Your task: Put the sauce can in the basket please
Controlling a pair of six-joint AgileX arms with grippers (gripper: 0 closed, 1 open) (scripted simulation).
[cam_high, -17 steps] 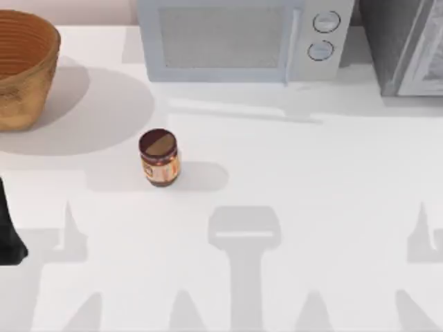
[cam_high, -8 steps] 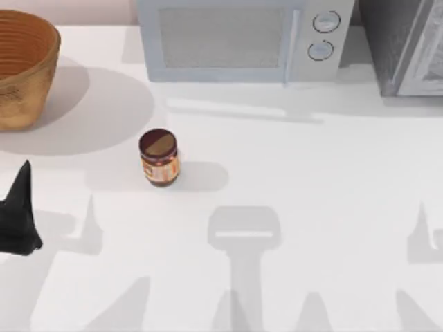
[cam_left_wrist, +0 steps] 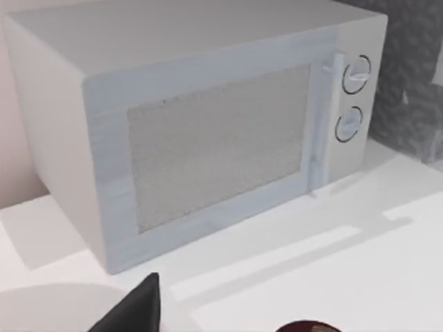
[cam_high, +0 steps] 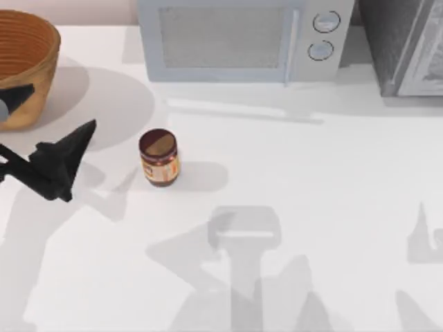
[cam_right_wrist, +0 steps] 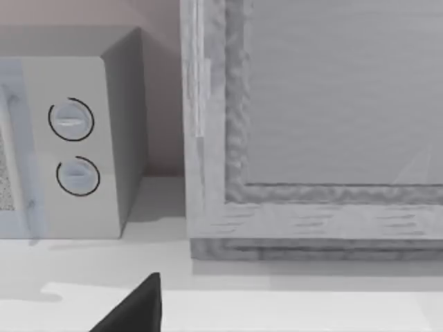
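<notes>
Since half a second ago, the left tool (cam_high: 59, 162) has swung in from the worktop's left edge and now hangs just left of the can (cam_high: 159, 158), tips pointing toward it. One dark finger (cam_high: 79, 138) reaches out toward the can and another (cam_high: 17, 97) shows across the basket's wall, so the jaws look spread wide, empty, with a gap fit for the can's body. It is still apart from the can, not touching. I judge this the approach: coming in from the side suits a grasp around the label, since the can stands upright on the bare worktop (cam_high: 311, 207) with free room all round.

Nothing else has shifted. Just behind the tool, the basket (cam_high: 24, 66) sits at the far left corner, mouth up, near the can, so the carry should be short once the can is held. A microwave (cam_high: 235, 41) stands at the back, clear of that path. From the left wrist, the can's dark top (cam_left_wrist: 304, 326) peeks in below the microwave (cam_left_wrist: 208, 131).

The right arm is parked; its finger (cam_right_wrist: 135, 308) faces the appliances at the back.
</notes>
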